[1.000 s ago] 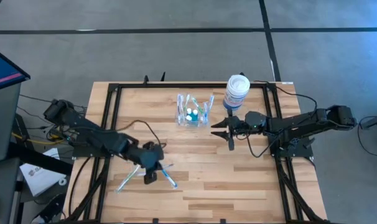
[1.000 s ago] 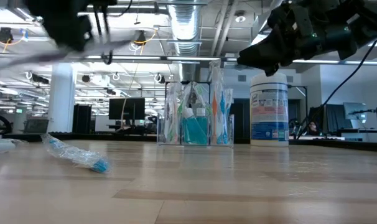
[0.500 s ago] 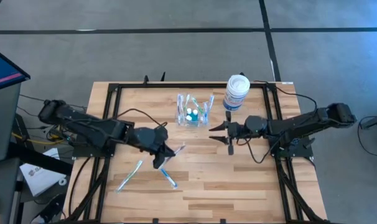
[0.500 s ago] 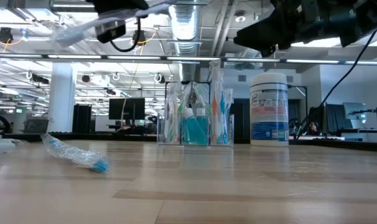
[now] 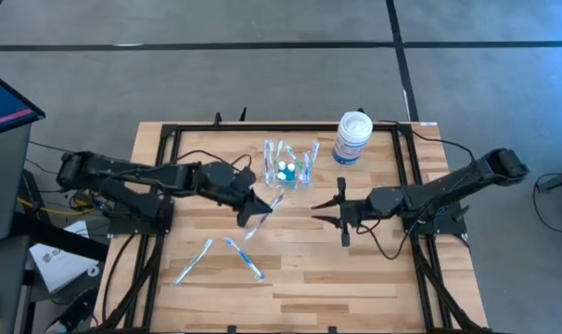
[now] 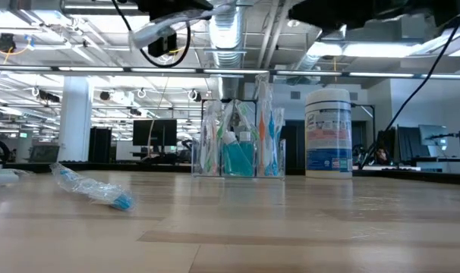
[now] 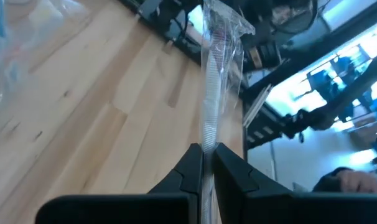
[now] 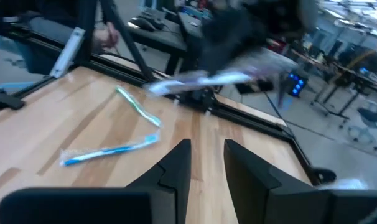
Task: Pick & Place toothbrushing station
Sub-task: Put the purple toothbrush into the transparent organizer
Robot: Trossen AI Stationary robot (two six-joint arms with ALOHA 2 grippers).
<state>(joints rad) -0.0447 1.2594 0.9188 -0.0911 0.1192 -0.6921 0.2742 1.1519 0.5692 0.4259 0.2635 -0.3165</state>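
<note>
The toothbrushing station (image 5: 286, 165) is a clear organizer that stands upright at the table's far middle, with brushes and small white-capped blue bottles inside; it also shows in the low view (image 6: 241, 148). My left gripper (image 5: 254, 210) hovers just near-left of it, shut on a clear-wrapped toothbrush (image 5: 268, 205). My right gripper (image 5: 333, 211) is open and empty, right of the station and above the table. Two more wrapped toothbrushes (image 5: 193, 263) (image 5: 245, 258) lie flat on the table near the front left. My left gripper pinches the wrapped toothbrush between its two fingers, at a point along its handle (image 7: 207, 138). The brush runs on forward past the fingertips, along the fingers, to its crumpled wrapper end (image 7: 224, 25). It is lifted clear of the table.
A white jar with a blue label (image 5: 352, 137) stands at the far right beside the station. A black frame (image 5: 170, 139) runs around the wooden table top. In the right wrist view the two lying toothbrushes (image 8: 107, 151) (image 8: 139, 109) show on the wood.
My left gripper has risen from the table's near-left area with the wrapped toothbrush and gone toward the far edge and right, toward the station. The brush is now lifted clear. My right gripper has moved a little toward the near edge and up.
</note>
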